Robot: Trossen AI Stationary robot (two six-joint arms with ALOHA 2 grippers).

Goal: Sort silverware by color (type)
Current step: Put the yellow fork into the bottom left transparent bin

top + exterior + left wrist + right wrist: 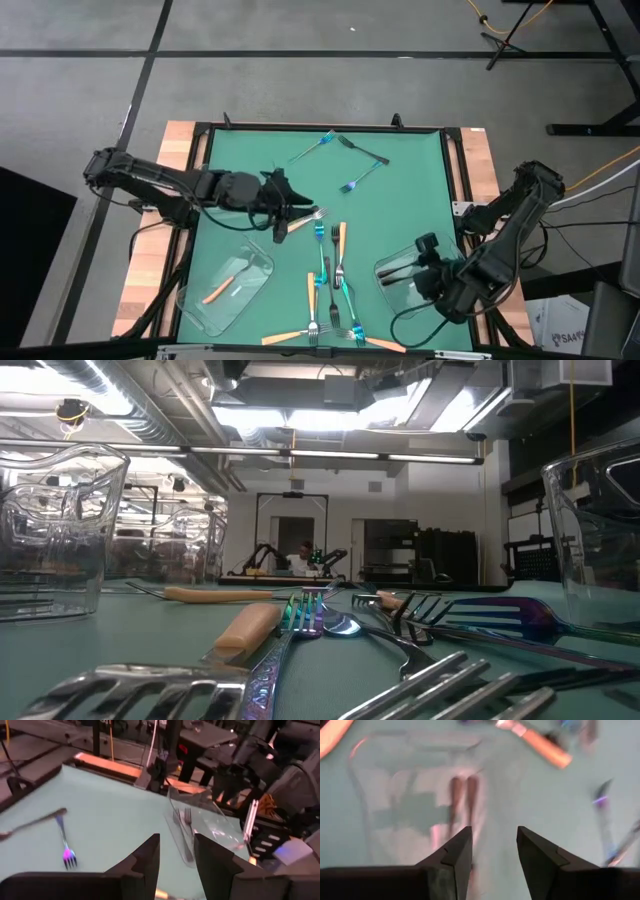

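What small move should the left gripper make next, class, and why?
Probably lower the left gripper, which is open, onto the orange-handled fork lying just beside it. One orange fork already lies in the left tray, so this one likely belongs there.

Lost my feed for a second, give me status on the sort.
Left gripper open, over an orange fork mid-mat. Right gripper open, empty, above the right tray holding dark forks. Left tray has one orange fork; nothing blocking.
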